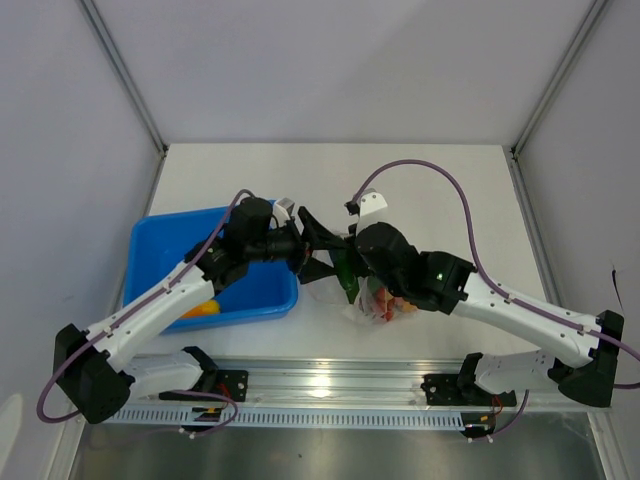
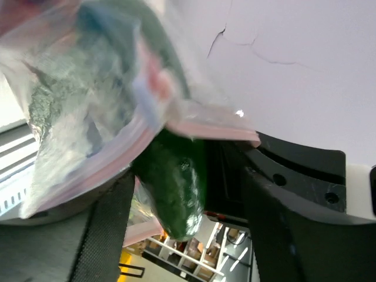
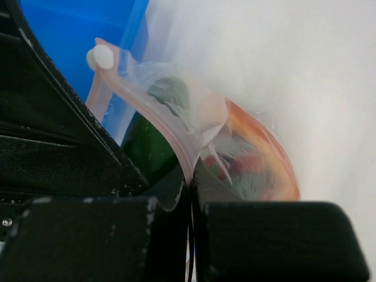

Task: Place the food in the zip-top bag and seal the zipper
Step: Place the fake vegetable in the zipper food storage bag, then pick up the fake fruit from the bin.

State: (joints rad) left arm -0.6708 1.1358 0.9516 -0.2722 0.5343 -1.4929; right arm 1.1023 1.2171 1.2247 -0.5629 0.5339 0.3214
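The white table (image 1: 450,190) carries a blue plastic tray (image 1: 160,250) along its left edge, toward the near side, and a yellow-orange piece (image 1: 200,310) lies against the tray's near wall, partly hidden under the left arm. Both arms reach inward and meet just past the tray's right wall, about midway along the table's near edge. There the left gripper (image 1: 335,252) points to the right with its jaws apart. In its wrist view the dark green piece (image 2: 176,188) stands between the two fingers (image 2: 106,235), close to one and clearly apart from the other. The right gripper (image 3: 191,205) is clamped tight on the mouth edge of the clear zip-top bag (image 1: 380,300), which sags from it onto the table just right of the tray's near right corner. The green piece sits at the bag's mouth, half under the crinkled film (image 2: 76,106). Deeper in the pouch an orange-red wedge slice (image 3: 276,158) curves along the far wall, with something red beside it, too blurred to name. The pinkish-red zipper (image 3: 153,111) arches up from the pinched pads, its two strips parted.
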